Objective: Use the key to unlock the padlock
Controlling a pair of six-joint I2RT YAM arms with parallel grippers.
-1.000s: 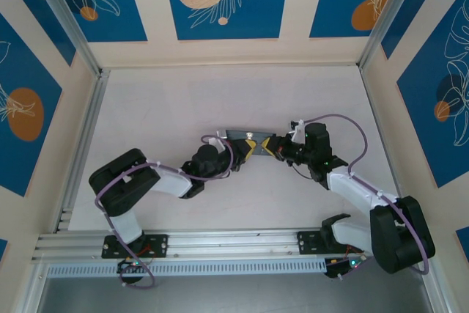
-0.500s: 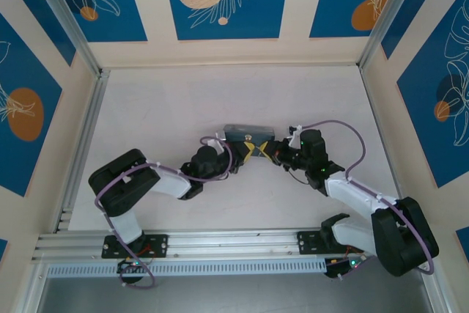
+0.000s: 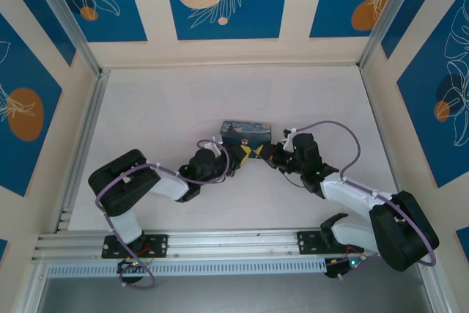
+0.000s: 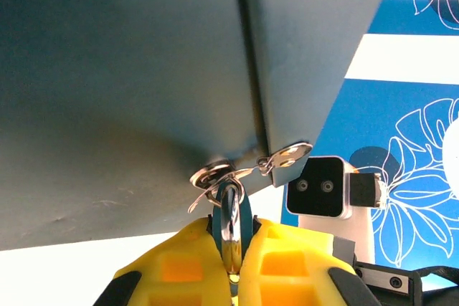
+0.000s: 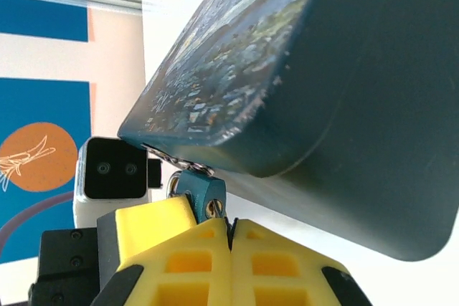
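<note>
Gripping the padlock by its thin silver shackle, the left end effector has its yellow fingers closed tight on either side of the metal. The shackle runs up through a silver hasp on the edge of a dark-blue painted tin.

From overhead, the two arms meet near the middle of the pale surface. The left reaches in from 8 o'clock and the right from 4 o'clock, and the tin lies just at 12 o'clock of their tips.

The right end effector is fully closed, its yellow fingertips pressed together along one seam. The padlock's blue-grey body sits at 11 o'clock of that seam, touching the tips, and hangs at 6 o'clock of the tin's rounded corner. Whether the key is pinched between those right fingertips cannot be made out.
</note>
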